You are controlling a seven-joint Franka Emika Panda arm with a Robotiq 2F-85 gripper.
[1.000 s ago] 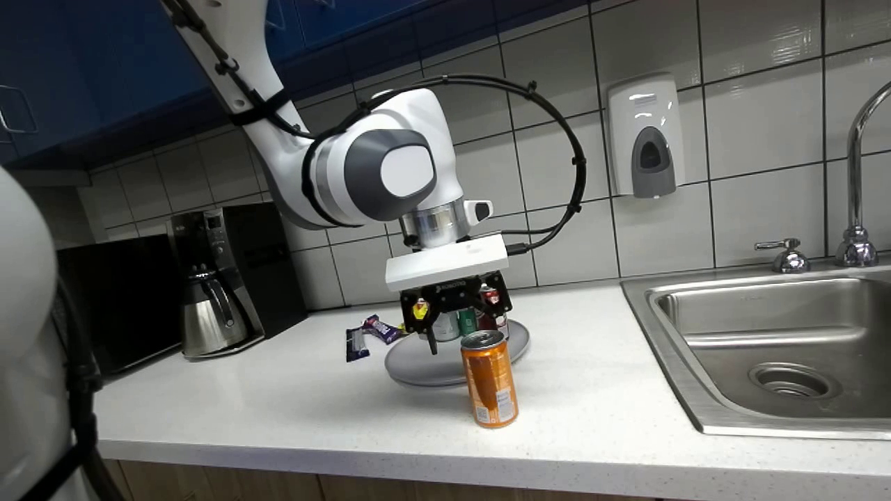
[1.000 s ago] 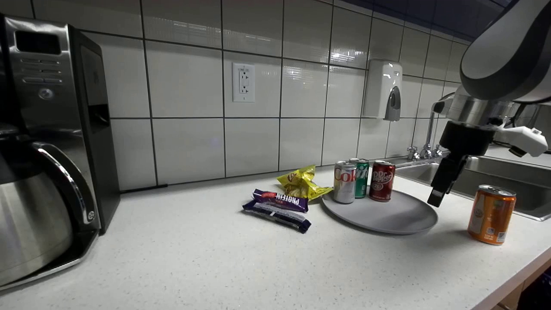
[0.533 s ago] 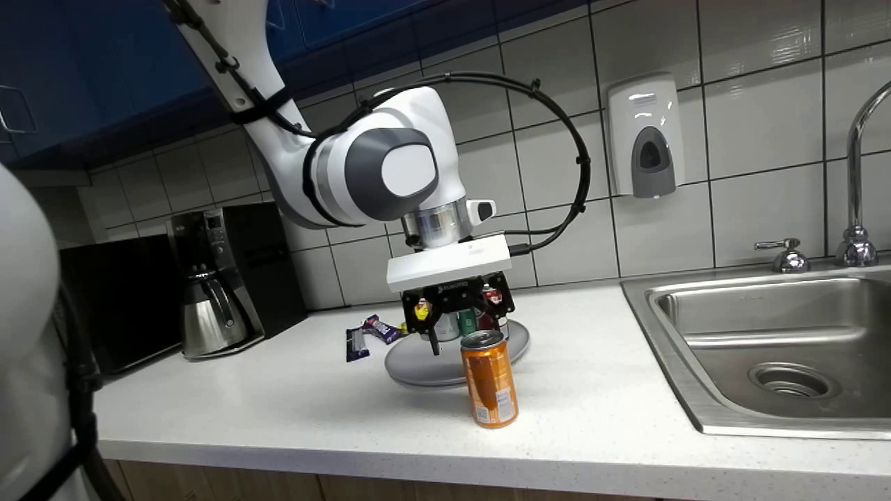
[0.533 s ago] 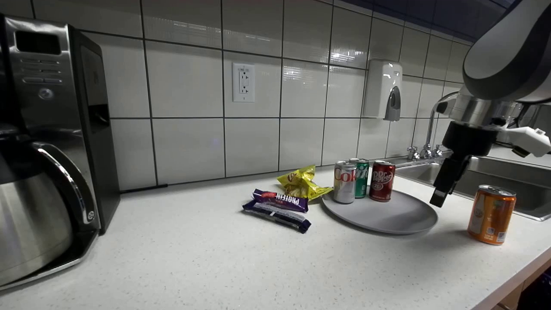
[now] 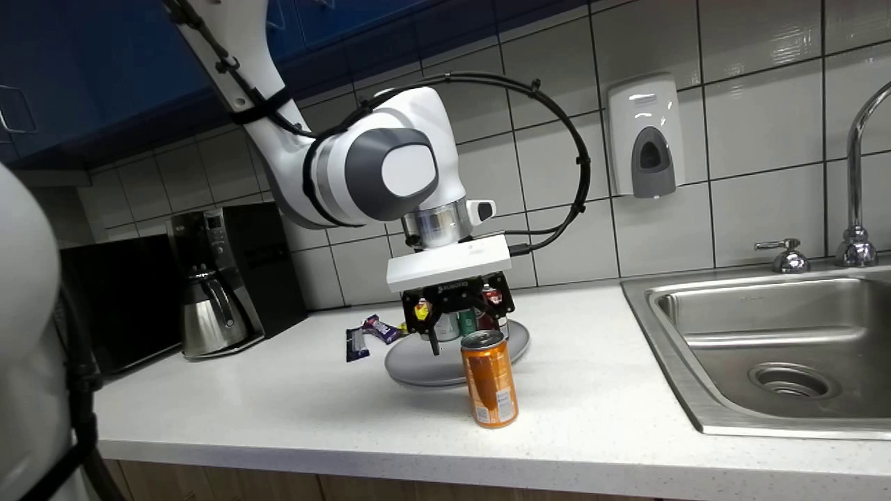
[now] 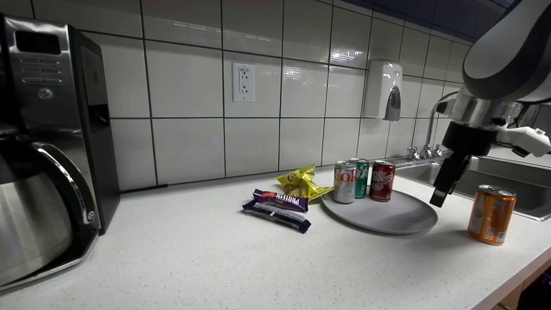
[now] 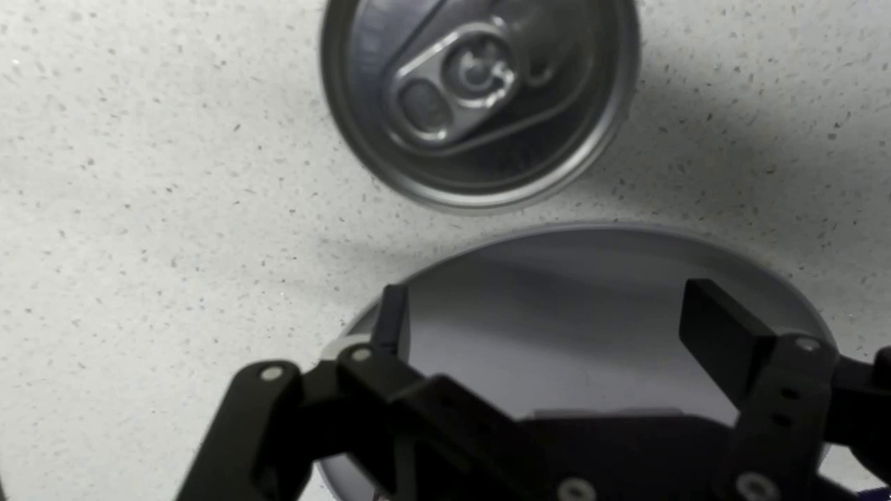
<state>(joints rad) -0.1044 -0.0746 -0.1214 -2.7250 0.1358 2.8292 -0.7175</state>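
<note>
My gripper [image 7: 546, 313] is open and empty above the round grey plate [image 7: 571, 278]. In an exterior view the gripper [image 6: 438, 198] hangs over the plate's edge [image 6: 387, 219], beside an orange can [image 6: 491, 215]. The orange can stands upright on the counter, apart from the fingers; its top [image 7: 480, 104] fills the upper part of the wrist view. In an exterior view the can [image 5: 491, 383] partly hides the gripper [image 5: 459, 337]. A silver Coke can [image 6: 344, 185], a green can [image 6: 360, 183] and a dark red Dr Pepper can [image 6: 382, 181] stand upright on the plate.
A purple protein bar [image 6: 280, 200], a dark bar [image 6: 277, 215] and a yellow bag [image 6: 301, 183] lie beside the plate. A coffee maker [image 5: 237, 271] stands at the far left. A steel sink [image 5: 668, 348] with a faucet [image 5: 856, 209] is at right. A soap dispenser [image 5: 644, 136] hangs on the wall.
My gripper shifted very slightly right in both exterior views between one second and half a second ago, and has stayed still since. The cans, plate and wrappers have not moved.
</note>
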